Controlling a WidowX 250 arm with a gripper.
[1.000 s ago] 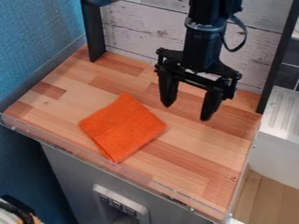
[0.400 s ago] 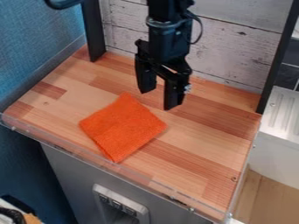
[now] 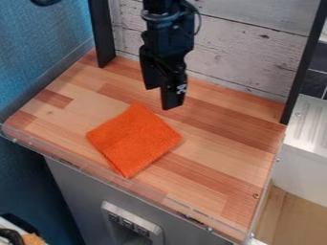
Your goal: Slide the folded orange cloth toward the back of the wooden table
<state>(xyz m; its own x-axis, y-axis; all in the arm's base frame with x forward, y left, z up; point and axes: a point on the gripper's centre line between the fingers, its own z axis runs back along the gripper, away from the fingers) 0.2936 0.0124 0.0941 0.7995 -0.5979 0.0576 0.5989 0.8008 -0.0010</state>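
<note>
The orange cloth lies flat on the wooden tabletop, nearer its left side in the camera view, turned so that one corner points toward the back wall. The black gripper hangs beyond that far corner and a little to its right, with its fingers apart and nothing between them; how high it hangs above the wood is hard to judge.

Gripping fabric this thin would likely call for centring the gripper over the cloth, or over a fold or edge, with the fingertips straddling some material. They would need to come down almost to the wood, gently, then close slowly so the fabric bunches between them. Stopping too high could pinch nothing; pressing too hard could jam the tips on the tabletop.

Behind stands the pale plank wall, between dark uprights at left and right. A clear strip runs along the front edge, near the cloth's closest corner, and could snag a low sideways move. Nothing stands between gripper and cloth. A white ridged unit sits beyond the right edge.
</note>
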